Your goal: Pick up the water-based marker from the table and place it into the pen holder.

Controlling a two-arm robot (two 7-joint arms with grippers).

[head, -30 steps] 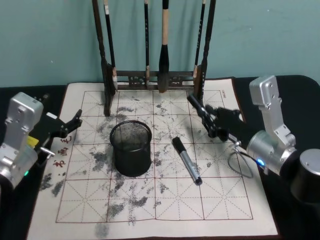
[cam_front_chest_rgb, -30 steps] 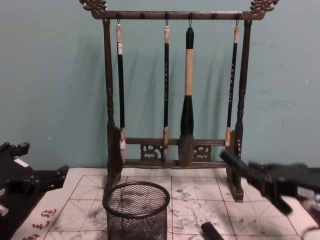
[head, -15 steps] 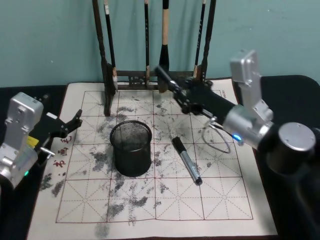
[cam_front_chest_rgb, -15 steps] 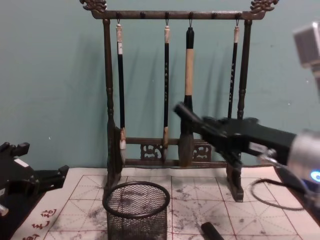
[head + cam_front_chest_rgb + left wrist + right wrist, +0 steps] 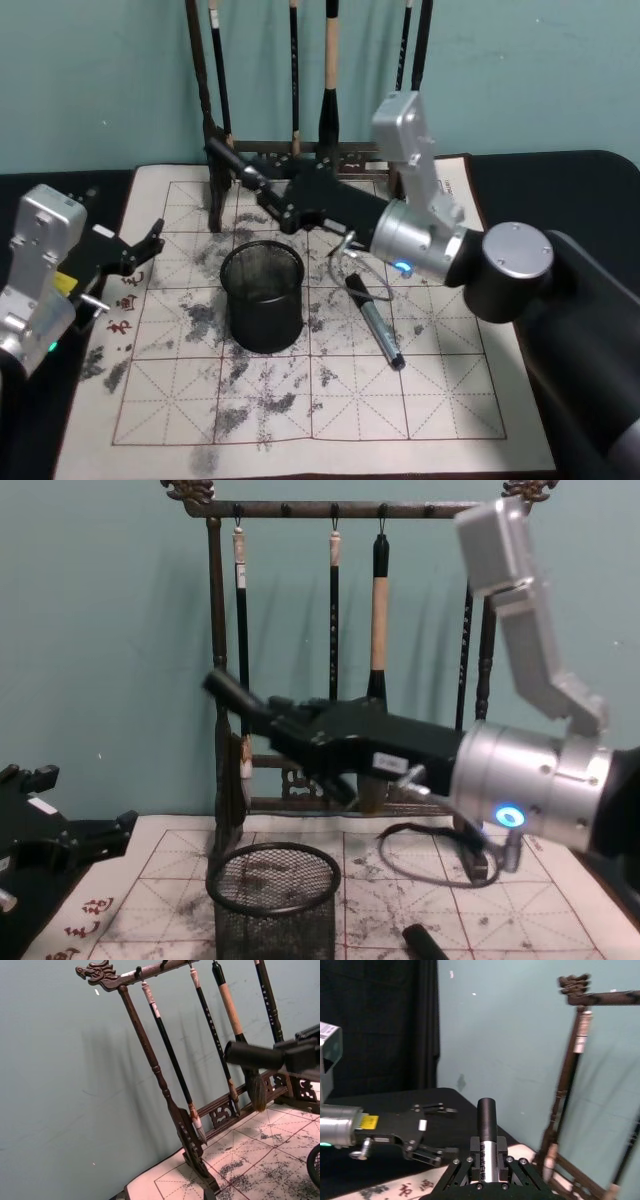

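Right claw (image 5: 262, 190) clenched on black marker (image 5: 228, 160) above mesh pen holder (image 5: 262, 310), barrel lettering (image 5: 482, 1159) illegible.

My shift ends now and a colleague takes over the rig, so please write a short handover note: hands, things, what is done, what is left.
Right hand: shut on a marker, held nearly level over the pen holder, black end pointing to the robot's left.
Left hand: open, empty, at the left edge of the mat.
Second marker: lying on the mat, right of the pen holder.
Done: one marker picked up.
Left: tip it down and release it into the pen holder; the second marker probably follows.
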